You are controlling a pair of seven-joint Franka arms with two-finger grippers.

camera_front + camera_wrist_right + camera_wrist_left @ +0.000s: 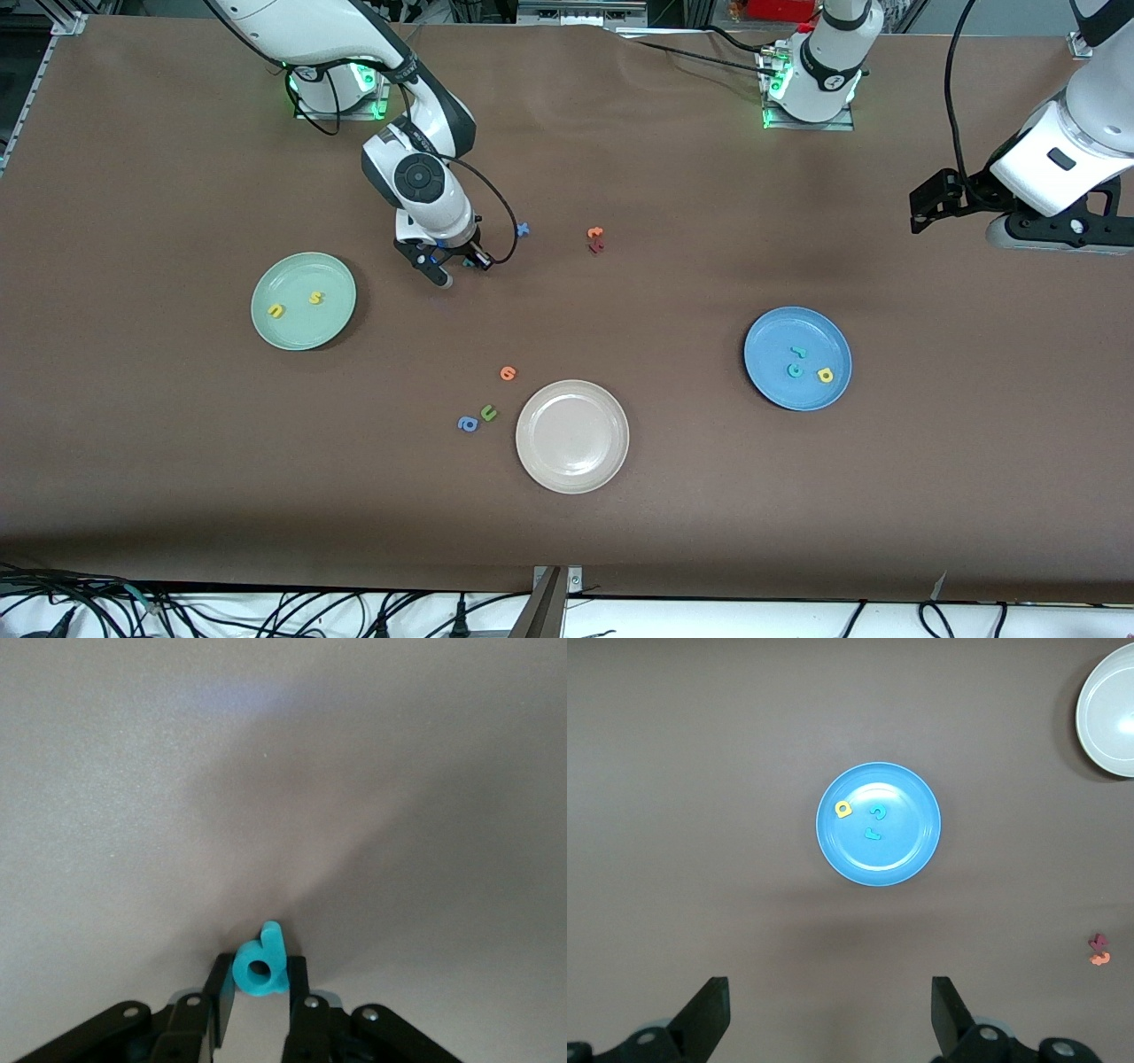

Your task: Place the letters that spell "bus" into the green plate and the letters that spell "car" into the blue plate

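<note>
My right gripper (462, 264) is down at the table, beside the green plate (297, 334), and is shut on the teal "b" (260, 967), which sits between its fingertips. A yellow "u" (276, 311) and a yellow "s" (315, 298) lie in the green plate. The blue plate (780, 332) holds a teal "r" (800, 352), a teal "c" (796, 369) and a yellow "a" (825, 375). My left gripper (830, 1019) waits open and empty, high over the left arm's end of the table. The left wrist view also shows the blue plate (908, 850).
A beige-white plate (572, 470) lies nearer the front camera. Beside it are an orange letter (507, 373), an olive "u" (488, 412) and a blue "a" (468, 424). A blue "x" (523, 229) and orange and red letters (595, 239) lie near the table's middle.
</note>
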